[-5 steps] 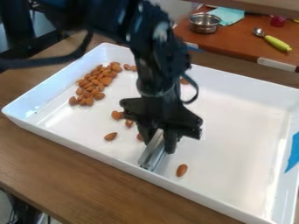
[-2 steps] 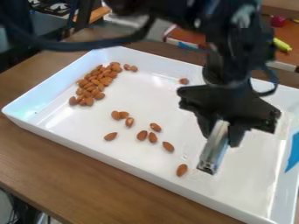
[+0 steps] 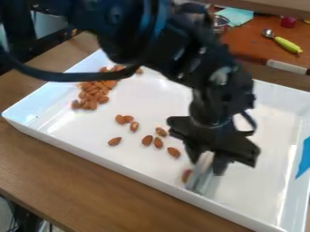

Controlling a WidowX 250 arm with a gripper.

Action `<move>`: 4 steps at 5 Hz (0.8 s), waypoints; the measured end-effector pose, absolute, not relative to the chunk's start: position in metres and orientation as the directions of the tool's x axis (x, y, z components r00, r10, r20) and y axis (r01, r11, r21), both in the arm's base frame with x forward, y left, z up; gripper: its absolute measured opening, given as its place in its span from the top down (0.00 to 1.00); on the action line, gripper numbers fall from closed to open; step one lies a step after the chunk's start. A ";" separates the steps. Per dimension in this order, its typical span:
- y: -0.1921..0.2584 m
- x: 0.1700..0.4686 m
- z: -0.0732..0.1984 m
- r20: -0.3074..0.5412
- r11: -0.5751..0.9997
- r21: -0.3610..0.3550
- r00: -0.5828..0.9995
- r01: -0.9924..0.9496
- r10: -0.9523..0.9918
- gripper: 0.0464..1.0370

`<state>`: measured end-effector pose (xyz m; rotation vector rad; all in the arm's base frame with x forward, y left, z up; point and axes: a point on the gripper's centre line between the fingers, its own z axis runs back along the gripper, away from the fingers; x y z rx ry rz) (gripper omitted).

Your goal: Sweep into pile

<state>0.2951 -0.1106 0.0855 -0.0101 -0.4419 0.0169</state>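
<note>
At the left end of the tray [image 3: 145,102], most almonds [image 3: 94,94] look gathered, with several loose nuts [image 3: 147,140] left to sweep and the gripper [image 3: 207,162] pinching a metal scraper [image 3: 199,174].

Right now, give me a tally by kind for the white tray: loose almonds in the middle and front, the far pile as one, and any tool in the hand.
Loose almonds in sight: 9
Almond pile: 1
Silvery tool in the hand: 1
Total: 11
</note>
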 end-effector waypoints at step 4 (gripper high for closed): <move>-0.034 0.305 0.080 0.480 0.999 0.030 0.877 -0.036 0.017 0.66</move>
